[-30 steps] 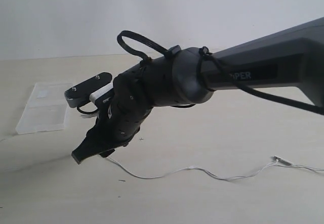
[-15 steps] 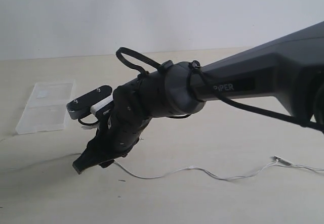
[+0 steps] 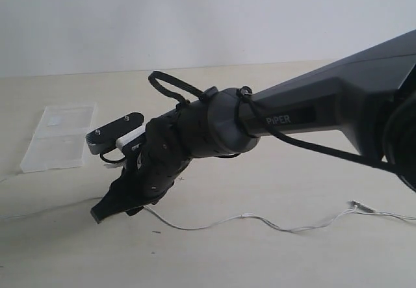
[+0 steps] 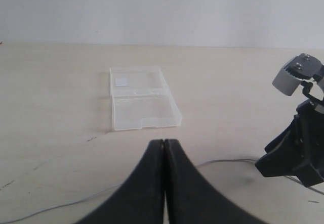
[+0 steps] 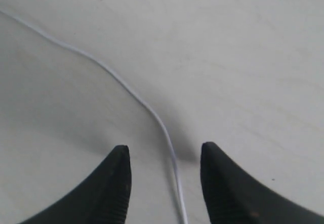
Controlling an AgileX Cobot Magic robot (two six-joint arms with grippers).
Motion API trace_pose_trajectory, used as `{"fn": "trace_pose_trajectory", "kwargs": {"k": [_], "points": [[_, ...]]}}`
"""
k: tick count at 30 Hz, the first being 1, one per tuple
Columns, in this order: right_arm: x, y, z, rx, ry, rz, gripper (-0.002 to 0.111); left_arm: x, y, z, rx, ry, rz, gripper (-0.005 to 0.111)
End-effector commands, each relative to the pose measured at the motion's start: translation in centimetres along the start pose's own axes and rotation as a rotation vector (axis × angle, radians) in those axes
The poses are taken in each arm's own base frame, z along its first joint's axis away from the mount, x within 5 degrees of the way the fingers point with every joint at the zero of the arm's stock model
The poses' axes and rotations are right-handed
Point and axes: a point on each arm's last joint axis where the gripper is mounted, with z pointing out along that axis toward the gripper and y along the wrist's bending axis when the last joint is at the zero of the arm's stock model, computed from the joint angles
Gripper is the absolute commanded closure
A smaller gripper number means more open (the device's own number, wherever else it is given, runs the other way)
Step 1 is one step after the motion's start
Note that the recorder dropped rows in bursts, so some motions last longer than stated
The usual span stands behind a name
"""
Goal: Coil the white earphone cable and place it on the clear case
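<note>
1. R gripper [image 5: 164, 155]: I'm holding the jaws apart and low over the table [image 3: 292, 164], one fingertip either side of the wire. I judge this is lining up for a pinch. I can't tell if the tips are touching the surface.
2. White earphone cable [image 5: 126, 90]: it's running between my R fingertips, not clamped yet. In the ext. view it's lying uncoiled along the near side of the table, trailing right past its inline piece [image 3: 357, 205] and out of frame, w/ a faint run going left too. None of it is on the case.
3. L gripper [image 4: 164, 148]: I'm keeping the fingers pressed together, w/ nothing visible between them. It's hanging back, facing the case, prob. leaving room for the R arm, which is reaching across the middle.
4. Clear case [image 4: 144, 105]: it's lying flat on the far-left part of the table, label patch toward the wall, well apart from the R gripper.
5. Room for moving: bare tabletop is showing between the R gripper and the case, so the path looks open. The case's near edge is facing the L gripper. The wire's long slack is likely to drag while I'm gathering it.
</note>
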Motion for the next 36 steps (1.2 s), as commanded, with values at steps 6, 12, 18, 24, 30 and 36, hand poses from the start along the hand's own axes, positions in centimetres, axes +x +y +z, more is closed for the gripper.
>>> {"fn": "trace_pose_trajectory", "kwargs": {"k": [6,12,18,24,30,36], "points": [[0.0,-0.2,0.5,0.004,-0.006,-0.010,0.066,0.0,0.0,0.0,0.001,-0.005,0.001,0.107],[0.4,-0.3,1.2,0.006,0.014,-0.010,0.066,0.0,0.0,0.0,0.001,-0.005,0.001,0.107],[0.5,-0.3,1.2,0.006,0.019,-0.010,0.081,0.0,0.0,0.0,0.001,-0.005,0.001,0.107],[0.9,-0.4,1.2,0.017,0.065,-0.038,0.106,0.0,0.0,0.0,0.001,-0.005,0.001,0.107],[0.8,-0.6,0.4,0.040,0.088,-0.044,0.108,0.0,0.0,0.0,0.001,-0.005,0.001,0.107],[-2.7,0.1,-6.3,0.033,-0.077,-0.023,0.108,0.0,0.0,0.0,0.001,-0.005,0.001,0.107]]}}
